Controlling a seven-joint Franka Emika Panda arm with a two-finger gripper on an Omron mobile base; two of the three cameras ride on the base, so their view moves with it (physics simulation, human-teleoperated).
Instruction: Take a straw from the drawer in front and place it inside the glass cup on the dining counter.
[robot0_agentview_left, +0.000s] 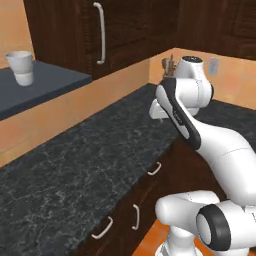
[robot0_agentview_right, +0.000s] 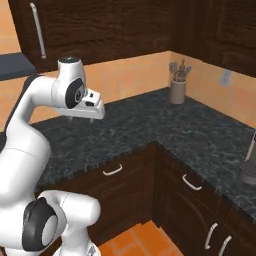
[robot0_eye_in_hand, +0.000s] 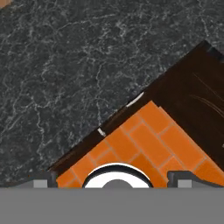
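My gripper (robot0_agentview_right: 84, 119) hangs open over the black speckled granite counter (robot0_agentview_right: 150, 125), near its front edge; the hand also shows behind the forearm (robot0_agentview_left: 159, 113). In the hand view the gripper (robot0_eye_in_hand: 116, 179) points straight down, its fingertips (robot0_eye_in_hand: 43, 179) far apart with nothing between them. Below the counter edge a dark-brown drawer front with a pale bar handle (robot0_agentview_right: 112, 170) (robot0_agentview_left: 155, 168) (robot0_eye_in_hand: 134, 99) is shut. The straw is hidden. The glass cup and the dining counter are in view at the far left.
The whitish-grey glass cup (robot0_agentview_left: 21, 67) stands on the dark dining counter at the far left. A utensil holder (robot0_agentview_right: 177, 90) sits in the counter's back corner. More handled cabinet fronts (robot0_agentview_right: 191, 182) run along the right. Orange tile floor (robot0_eye_in_hand: 148, 135) lies below.
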